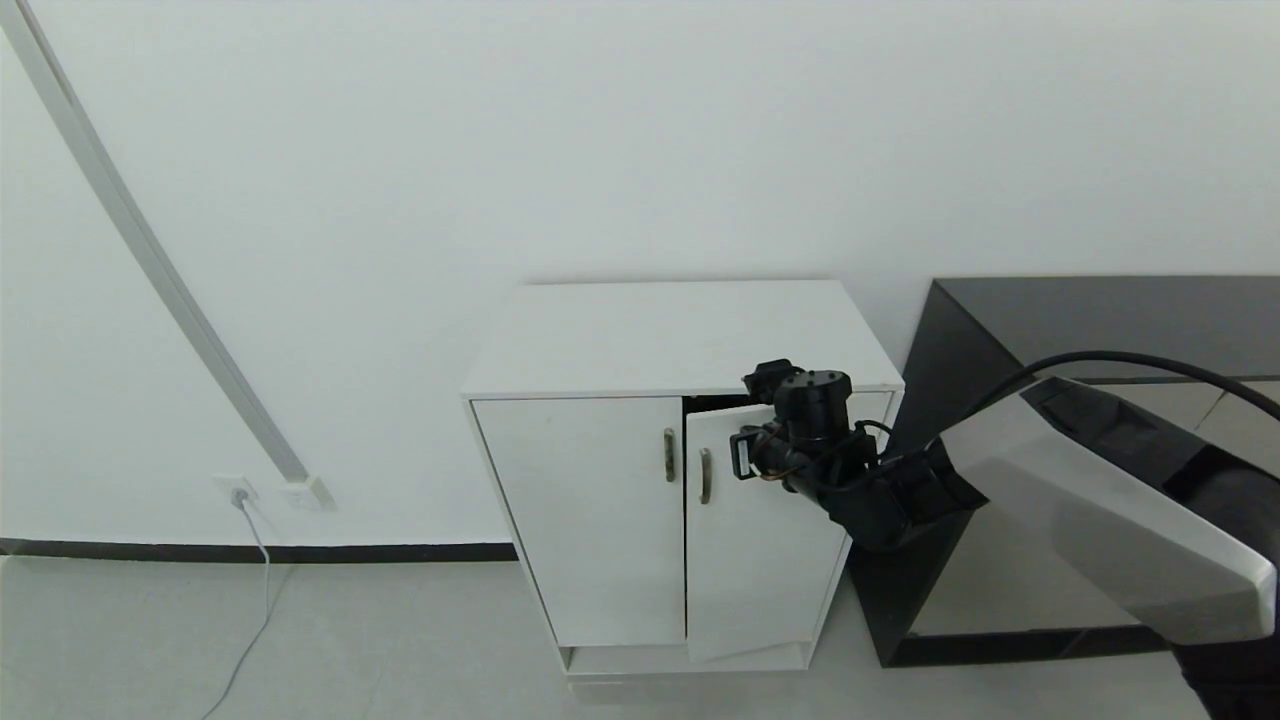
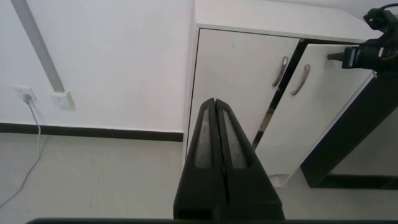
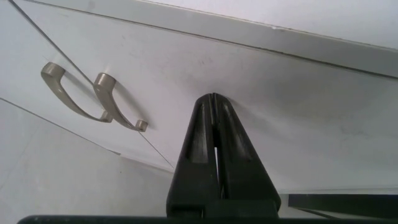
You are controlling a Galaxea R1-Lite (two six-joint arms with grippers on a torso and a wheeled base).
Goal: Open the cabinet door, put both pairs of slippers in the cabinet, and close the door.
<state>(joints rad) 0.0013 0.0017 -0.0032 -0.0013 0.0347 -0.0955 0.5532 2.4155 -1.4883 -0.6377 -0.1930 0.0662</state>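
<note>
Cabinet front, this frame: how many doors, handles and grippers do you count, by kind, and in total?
Doors: 2 (left door, right door)
Handles: 2 (left handle, right handle)
Grippers: 1 (right gripper)
Total: 5

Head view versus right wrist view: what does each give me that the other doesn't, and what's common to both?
Head view: the whole white cabinet, its right door ajar with a dark gap along its top edge, a wall socket to the left and a black unit on the cabinet's right. Right wrist view: the right gripper seen shut, its tips close to the door face. Both: the two metal handles, the right door's front and the right gripper.
</note>
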